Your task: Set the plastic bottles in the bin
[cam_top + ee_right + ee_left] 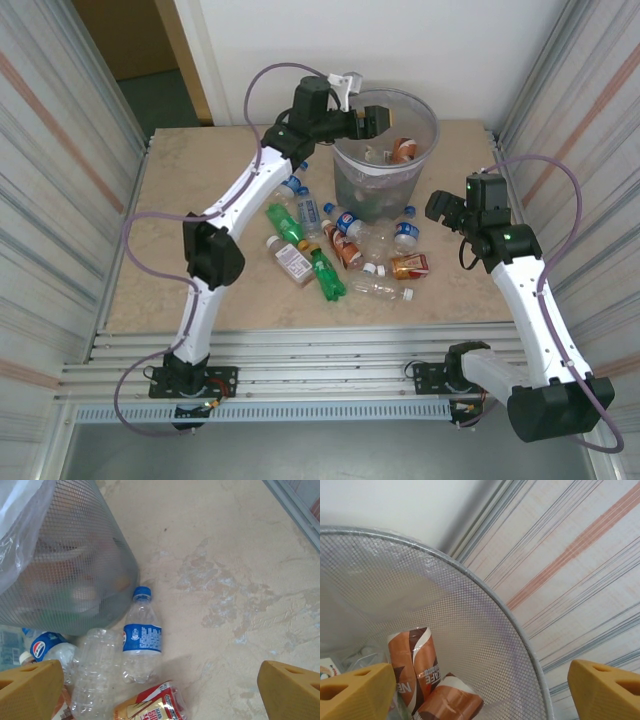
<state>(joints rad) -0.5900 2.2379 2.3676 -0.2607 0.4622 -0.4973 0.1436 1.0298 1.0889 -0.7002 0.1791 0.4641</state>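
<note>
Nearest you, the plastic bottles (330, 250) lay scattered on the worktop (180, 220) at the 6 o'clock side of the bin (350, 185), several touching or overlapping. They looked empty, so expect them to be light, thin-walled and slick, apt to roll or crumple. Take one across the middle of its body, at the label, rather than at the cap. Your right hand (440, 208) hung at the 3 o'clock edge of the pile, fingers wide apart and empty. In its wrist view a blue-labelled bottle (141, 642) lay at 11 o'clock, cap just beside the bin's mesh wall, with a crushed clear bottle (95, 670) close on its 9 o'clock side; both would crowd a grasp. Farthest, your left hand (375, 120) stood over the bin's mouth, fingers spread and holding nothing, with orange-brown bottles (417, 665) lying inside below it.
</note>
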